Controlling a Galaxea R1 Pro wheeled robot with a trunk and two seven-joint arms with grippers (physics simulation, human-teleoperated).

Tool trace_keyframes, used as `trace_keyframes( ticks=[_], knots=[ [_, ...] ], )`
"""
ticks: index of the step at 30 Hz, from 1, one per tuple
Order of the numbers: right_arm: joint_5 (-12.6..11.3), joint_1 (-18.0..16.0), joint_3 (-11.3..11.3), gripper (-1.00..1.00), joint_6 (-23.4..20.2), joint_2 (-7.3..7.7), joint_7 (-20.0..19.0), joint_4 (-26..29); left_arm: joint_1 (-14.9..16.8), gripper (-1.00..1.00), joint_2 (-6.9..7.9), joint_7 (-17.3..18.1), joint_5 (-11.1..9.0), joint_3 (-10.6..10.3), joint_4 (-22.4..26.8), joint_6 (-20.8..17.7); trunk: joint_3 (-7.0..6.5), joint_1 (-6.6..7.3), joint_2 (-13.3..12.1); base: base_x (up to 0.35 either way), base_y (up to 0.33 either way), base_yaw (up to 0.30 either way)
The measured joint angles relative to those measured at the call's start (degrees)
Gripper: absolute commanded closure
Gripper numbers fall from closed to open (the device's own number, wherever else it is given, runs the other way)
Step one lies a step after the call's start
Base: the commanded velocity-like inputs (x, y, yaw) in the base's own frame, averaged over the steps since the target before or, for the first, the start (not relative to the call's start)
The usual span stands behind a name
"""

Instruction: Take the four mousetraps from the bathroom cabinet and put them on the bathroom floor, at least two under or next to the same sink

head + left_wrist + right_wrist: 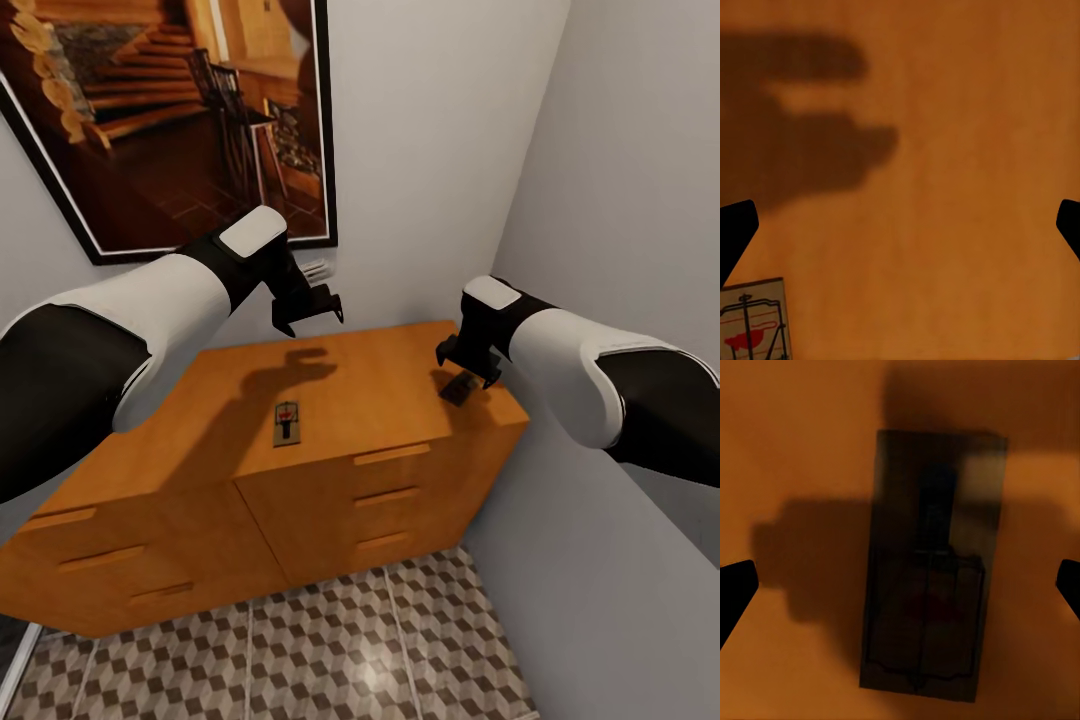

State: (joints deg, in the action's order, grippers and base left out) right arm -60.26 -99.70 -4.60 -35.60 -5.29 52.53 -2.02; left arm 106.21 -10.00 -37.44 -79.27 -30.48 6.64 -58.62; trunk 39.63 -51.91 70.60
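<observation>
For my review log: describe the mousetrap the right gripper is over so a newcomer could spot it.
Find the orange-brown cabinet below the framed picture. Near its right end, under the right gripper, lies a mousetrap. It sits in the gripper's shadow; the other mousetrap lies lit, mid-top.

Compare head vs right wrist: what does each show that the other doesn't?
Head only: both arms, the left tool above the cabinet, a mousetrap mid-top in the light, the drawer fronts, the tiled floor, the framed picture on the wall.

Right wrist only: close detail of the shaded mousetrap, its wire parts and a dim red spot, with the two fingertips spread wide either side of it.

Both: the right tool above that same trap on the orange-brown cabinet top.
</observation>
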Motion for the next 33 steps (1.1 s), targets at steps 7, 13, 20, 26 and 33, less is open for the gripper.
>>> trace_keyframes(
  ticks=[7,13,20,26,33],
  knots=[
    [-0.04,0.08,0.03,-1.00,-1.40,0.13,0.04,0.00,0.00,-1.00,0.00,-0.01,0.00,0.00,0.00,0.00,1.26,-1.54,2.81,0.000,0.000,0.000],
    [-0.04,0.09,-0.05,-1.00,-1.75,0.18,-0.01,-0.03,-0.02,-1.00,0.00,0.04,0.09,0.04,0.01,-0.01,2.32,-2.83,5.23,0.000,0.000,0.000],
    [0.03,0.58,-0.29,-1.00,-1.73,0.19,-0.08,1.47,-0.01,-1.00,0.00,-0.01,0.09,0.06,-0.01,-0.02,3.58,-3.85,8.04,0.000,0.000,0.000],
    [0.19,0.73,-0.45,1.00,-1.74,0.19,-0.17,2.33,-0.01,-1.00,0.00,-0.05,0.01,0.05,-0.03,0.00,4.66,-4.77,10.45,0.000,0.000,0.000],
    [0.57,1.18,-0.39,1.00,-1.92,0.19,-0.24,3.37,-0.01,-1.00,0.00,-0.02,0.09,0.09,-0.08,-0.02,5.20,-5.18,11.66,0.000,0.000,0.000]
  ],
)
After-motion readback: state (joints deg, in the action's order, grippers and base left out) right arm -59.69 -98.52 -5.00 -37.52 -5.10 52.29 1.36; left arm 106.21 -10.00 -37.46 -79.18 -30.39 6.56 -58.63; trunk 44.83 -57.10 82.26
